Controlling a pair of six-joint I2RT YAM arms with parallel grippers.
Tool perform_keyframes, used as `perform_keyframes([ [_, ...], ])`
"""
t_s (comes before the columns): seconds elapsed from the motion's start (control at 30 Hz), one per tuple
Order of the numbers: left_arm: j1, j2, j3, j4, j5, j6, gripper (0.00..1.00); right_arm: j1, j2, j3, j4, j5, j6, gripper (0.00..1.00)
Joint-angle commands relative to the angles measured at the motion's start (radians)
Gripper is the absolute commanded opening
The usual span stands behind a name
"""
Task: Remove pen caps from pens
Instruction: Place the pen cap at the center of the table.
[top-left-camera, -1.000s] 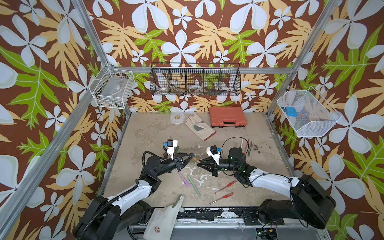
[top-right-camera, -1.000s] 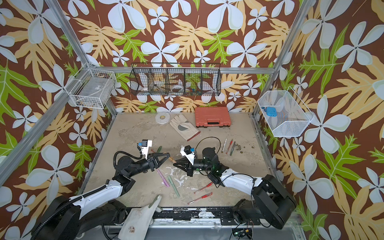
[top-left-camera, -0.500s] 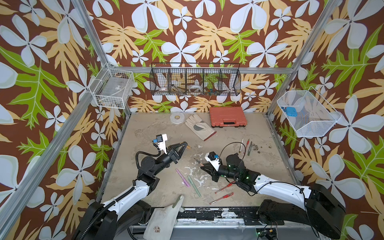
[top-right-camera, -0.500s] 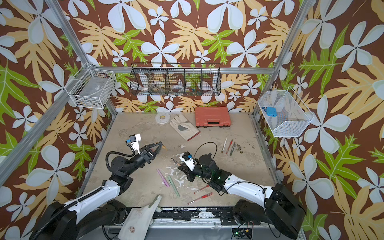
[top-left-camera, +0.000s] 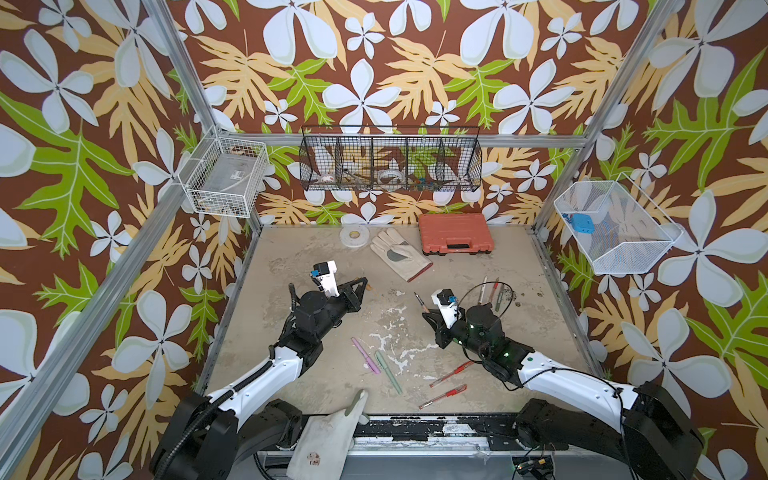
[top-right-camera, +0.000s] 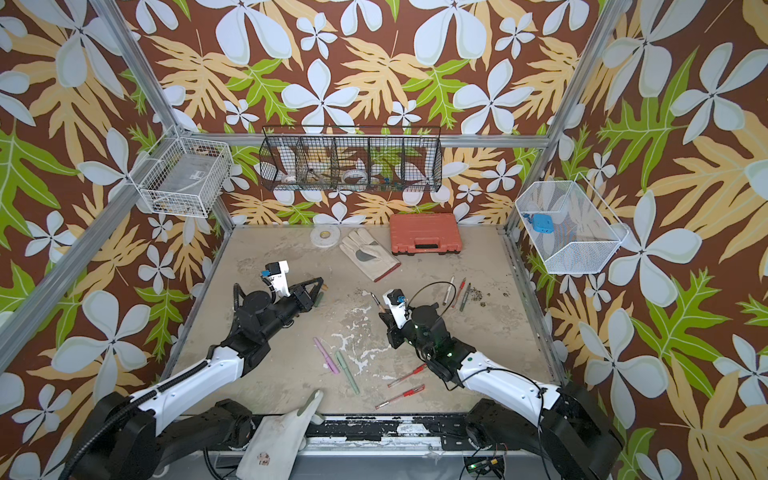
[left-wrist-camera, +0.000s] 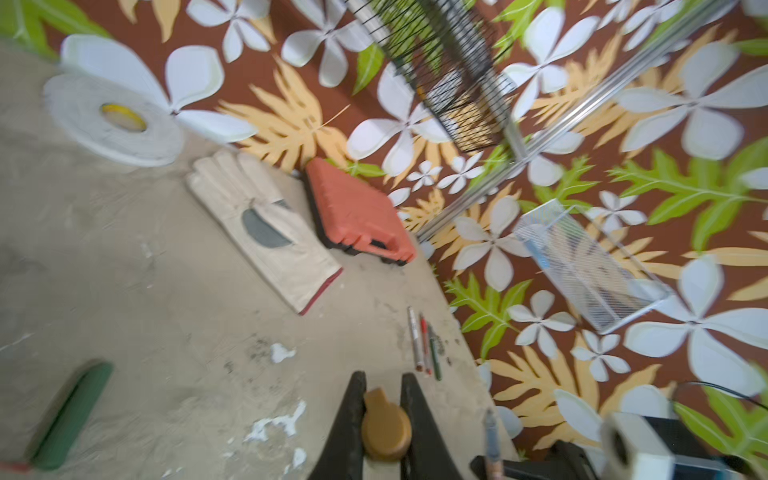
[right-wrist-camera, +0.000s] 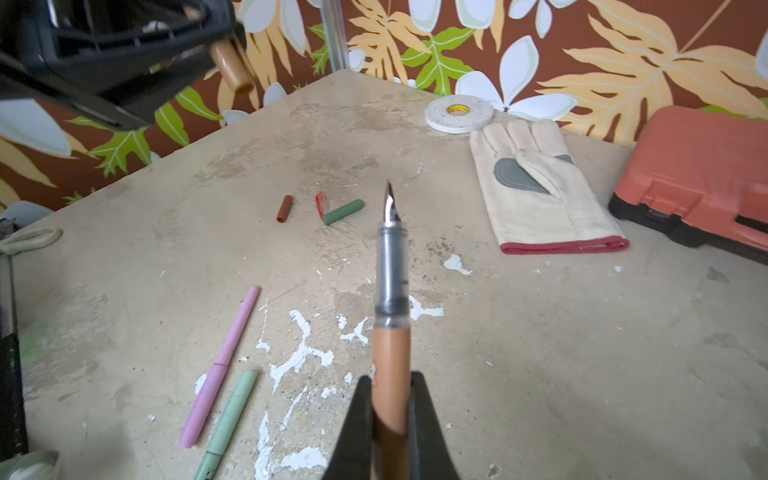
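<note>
One brown cap (left-wrist-camera: 385, 432) now pulled off its pen (right-wrist-camera: 390, 353).

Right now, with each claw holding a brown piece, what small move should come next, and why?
Probably the left gripper lowers and drops its brown cap beside the loose dark green cap: it is already off the brown pen, whose bare nib shows in the right gripper.

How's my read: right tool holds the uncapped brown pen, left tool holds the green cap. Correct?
Not quite. The left tool holds the brown cap, as the left wrist view shows; the green cap lies on the table. The right tool does hold the uncapped brown pen.
</note>
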Motion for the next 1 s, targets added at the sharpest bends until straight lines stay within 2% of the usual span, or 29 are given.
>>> perform_keyframes([
  [0.0, 0.004, 0.086, 0.052, -0.163, -0.053, 0.048, 0.00, -0.028, 0.013, 0.010, -0.029, 0.081, 0.053, 0.00],
  [0.27, 0.004, 0.283, 0.144, -0.254, -0.099, 0.097, 0.00, -0.119, 0.025, 0.012, -0.077, 0.113, 0.127, 0.00],
  [0.53, 0.003, 0.445, 0.216, -0.295, -0.107, 0.152, 0.00, -0.129, 0.032, 0.011, -0.080, 0.112, 0.132, 0.00],
  [0.97, 0.004, 0.576, 0.279, -0.342, -0.135, 0.192, 0.07, -0.147, 0.038, 0.012, -0.089, 0.108, 0.142, 0.00],
])
